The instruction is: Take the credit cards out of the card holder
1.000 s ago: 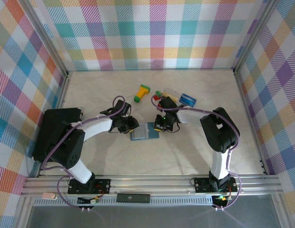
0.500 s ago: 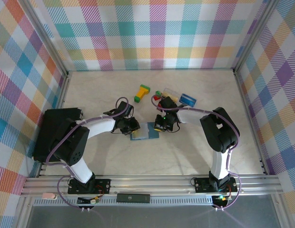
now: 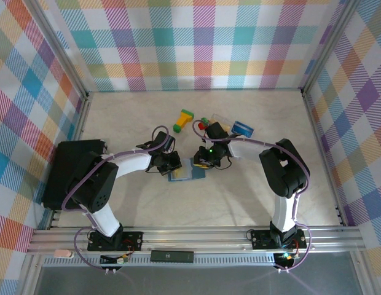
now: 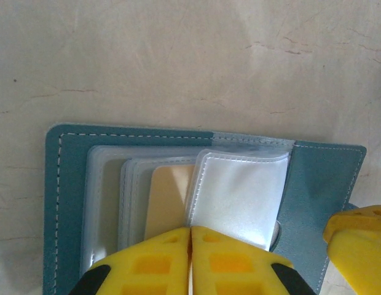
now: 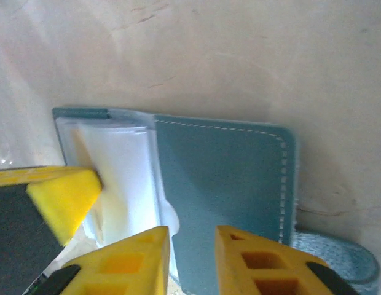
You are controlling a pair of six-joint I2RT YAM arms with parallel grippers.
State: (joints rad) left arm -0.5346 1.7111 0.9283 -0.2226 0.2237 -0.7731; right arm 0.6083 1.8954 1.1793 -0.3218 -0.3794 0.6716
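Observation:
The card holder (image 3: pixel 186 171) lies open on the table between both grippers, slate-blue with clear sleeves (image 4: pixel 239 190). A pale tan credit card (image 4: pixel 169 196) sits inside one sleeve. My left gripper (image 4: pixel 190 232) is over the holder's sleeves, its yellow fingers pressed together, and I cannot see anything between them. My right gripper (image 5: pixel 192 238) hovers over the holder's blue cover (image 5: pixel 221 184) with a narrow gap between its fingers and nothing in it. A small blue card (image 3: pixel 243 128) lies on the table behind the right gripper (image 3: pixel 203 161).
A yellow-and-green block (image 3: pixel 184 120) lies behind the holder. Small red and green pieces (image 3: pixel 203 123) and a pale clear-looking piece (image 3: pixel 220 118) sit beside the blue card. A blue-grey strap loop (image 5: pixel 341 258) lies at the holder's corner. Checked walls enclose the table.
The left gripper has slid right over the holder's sleeves and closed its fingers. The right gripper's fingers have parted a little over the cover.

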